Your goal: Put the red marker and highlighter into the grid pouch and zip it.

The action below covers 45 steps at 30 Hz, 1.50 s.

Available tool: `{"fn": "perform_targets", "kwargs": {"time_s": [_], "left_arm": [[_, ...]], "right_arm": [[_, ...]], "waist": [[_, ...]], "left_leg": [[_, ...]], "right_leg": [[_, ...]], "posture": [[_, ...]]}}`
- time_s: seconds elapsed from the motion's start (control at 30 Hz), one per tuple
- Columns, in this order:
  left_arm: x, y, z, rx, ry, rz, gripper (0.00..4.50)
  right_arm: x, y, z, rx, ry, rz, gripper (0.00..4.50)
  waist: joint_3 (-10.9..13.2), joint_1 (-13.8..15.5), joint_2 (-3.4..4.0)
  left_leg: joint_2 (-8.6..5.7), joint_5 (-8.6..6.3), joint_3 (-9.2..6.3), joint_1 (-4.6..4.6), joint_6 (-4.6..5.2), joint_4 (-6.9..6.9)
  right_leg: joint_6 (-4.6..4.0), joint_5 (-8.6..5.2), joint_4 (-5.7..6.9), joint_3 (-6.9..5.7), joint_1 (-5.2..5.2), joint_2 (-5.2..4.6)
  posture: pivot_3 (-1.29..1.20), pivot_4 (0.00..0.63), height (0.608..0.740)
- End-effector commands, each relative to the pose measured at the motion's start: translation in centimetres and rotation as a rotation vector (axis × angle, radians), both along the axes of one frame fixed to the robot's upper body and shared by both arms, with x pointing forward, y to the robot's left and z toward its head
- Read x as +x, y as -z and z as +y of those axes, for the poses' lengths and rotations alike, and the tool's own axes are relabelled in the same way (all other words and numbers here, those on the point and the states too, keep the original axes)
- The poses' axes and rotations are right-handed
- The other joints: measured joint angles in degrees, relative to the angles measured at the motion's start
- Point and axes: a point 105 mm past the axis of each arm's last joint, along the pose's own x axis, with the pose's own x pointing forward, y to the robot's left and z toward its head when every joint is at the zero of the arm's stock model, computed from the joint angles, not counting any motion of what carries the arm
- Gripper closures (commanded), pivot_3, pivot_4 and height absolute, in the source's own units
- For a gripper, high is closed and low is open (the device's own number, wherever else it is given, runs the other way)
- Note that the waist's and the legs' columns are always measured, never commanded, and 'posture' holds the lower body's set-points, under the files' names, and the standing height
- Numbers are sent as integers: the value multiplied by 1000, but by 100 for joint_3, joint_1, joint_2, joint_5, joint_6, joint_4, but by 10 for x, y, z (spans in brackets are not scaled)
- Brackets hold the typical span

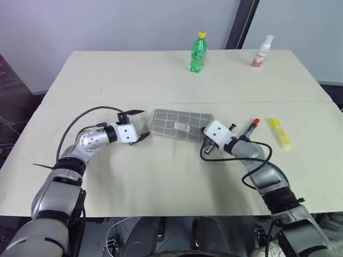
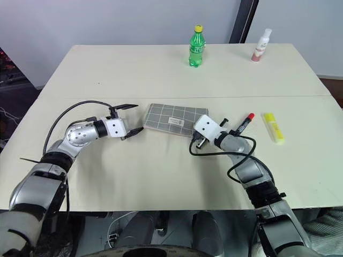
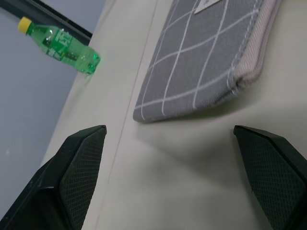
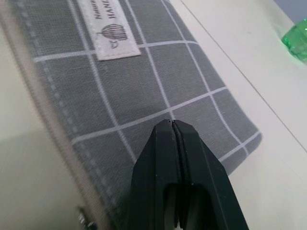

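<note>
Hidden: right gripper (image 4: 173, 125) tips are behind its own white wrist block in the head views; pouch's right end also partly covered by that block. Zip slider only a blurred bit at the edge of the right wrist view, so can't tell if the zip is done up.
Pouch: grid pouch (image 1: 179, 125) lies flat mid-table (image 1: 161, 80), white label facing up, betw. the two grippers. Nothing seen going in or sticking out; contents not visible.
Marker: red marker (image 1: 252, 127) on the table just right of the right wrist, outside the pouch, red end pointing away from the robot.
Highlighter: highlighter (image 1: 279, 132) on the table right of the marker, apart from it, also outside the pouch.
Left gripper: left gripper (image 1: 137, 125) fingers wide apart, holding nothing, just beside the pouch's left end, not touching it.
Right gripper: fingers pressed together, over the pouch's fabric near the zip edge; prob. touching the cloth, but no fold seen pinched betw. them.
Far side: green bottle (image 1: 198, 52) w/ yellow cap & white bottle (image 1: 262, 51), both upright, well apart from the pouch.
</note>
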Motion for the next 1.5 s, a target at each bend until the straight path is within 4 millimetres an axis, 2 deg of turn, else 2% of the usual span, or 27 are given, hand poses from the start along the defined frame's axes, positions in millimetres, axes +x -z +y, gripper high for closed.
{"fn": "perform_targets", "kwargs": {"time_s": [0.03, 0.13, 0.23, 0.47, 0.57, 0.7, 0.73, 0.8, 0.87, 0.93, 1.03, 1.17, 1.3, 1.5], "left_arm": [[3, -5, -24, -19, 56, -17, 0], [-4, 4, -42, 14, 139, 22, 0], [-8, 9, -49, 10, 176, 58, 799], [-12, 13, -45, -1, 185, 89, 4390], [-12, 13, -41, -13, 175, 100, 4460], [-12, 12, -38, -43, 167, 119, 4460], [-13, 12, -38, -51, 166, 122, 4488], [-14, 13, -33, -75, 146, 127, 4500], [-13, 13, -29, -86, 121, 126, 4500], [-13, 10, -27, -105, 100, 109, 4500], [-10, 1, -20, -212, 3, 87, 4500], [-15, -12, -26, -328, -47, 68, 4500], [-19, -30, -35, -365, -40, 40, 4500], [-20, -52, -39, -356, -30, 1, 4500]], "right_arm": [[-9, 4, -2, -10, -14, 20, 4456], [-11, 1, 0, -1, -10, 14, 4456], [-11, -2, 2, 2, -14, 4, 4500], [-14, -7, 3, -3, -27, -13, 4500], [-14, -9, 5, -10, -45, -26, 4500], [-17, -18, 11, 90, -89, 11, 4500], [-18, -22, 11, 105, -98, 13, 4248], [-17, -50, 2, 202, -76, -20, 3700], [-22, -68, -2, 292, -66, -20, 2658], [-31, -68, -4, 308, -61, 11, 1642], [-53, -53, -9, 331, -20, 100, 90], [-57, -36, -17, 360, 108, 124, 90], [-42, -38, -15, 464, 212, 102, 90], [-22, -46, 0, 637, 252, 119, 90]], "waist": [[0, 4, -1], [-1, -9, -1], [-1, -25, -2], [-1, -27, -2], [-1, -29, -2], [-1, -41, -2], [-1, -41, -2], [0, -41, 0], [0, -37, 1], [-1, -37, -1], [-3, -29, -1], [-2, -38, 1], [-1, -37, 0], [-1, -30, 1]], "left_leg": [[0, 0, -1, 0, 0, 1], [-1, 0, -5, -1, 1, 3], [-1, 1, -5, -1, 1, 3], [3, 1, -8, 0, 1, 3], [3, 1, -8, 0, 1, 3], [5, 1, -8, 0, 1, 3], [6, 1, -8, 0, 1, 3], [6, 1, -10, 0, 1, 3], [6, 1, -9, -1, 1, 3], [7, 1, -12, -1, 1, 3], [11, 0, -19, -1, 1, 1], [13, 0, -22, -2, 1, -2], [8, 8, -33, -1, -11, 1], [9, 11, -46, 2, -17, 0]], "right_leg": [[0, 0, 0, 0, 0, 1], [0, 0, 0, -1, 2, 1], [0, 0, 0, -1, 1, 2], [0, 0, 0, -1, 1, 5], [0, 0, 0, -1, 1, 6], [0, 0, 0, -1, 1, 7], [0, 0, 0, -2, 1, 7], [0, 0, 0, -2, 1, 8], [0, 0, 0, -1, 0, 6], [0, 0, 0, -1, 0, 3], [-1, 0, 1, 1, 1, 3], [-2, -1, 1, 2, -1, 3], [-20, 11, 0, 16, -9, 14], [-26, 14, 0, 20, -13, 27]], "posture": [[0, 150, 740], [0, 150, 740], [0, 150, 740], [0, 150, 740], [0, 150, 740], [0, 150, 740], [0, 150, 740], [0, 150, 740], [0, 150, 740], [0, 150, 740], [0, 150, 740], [0, 150, 740], [0, 150, 740], [0, 150, 740]]}}
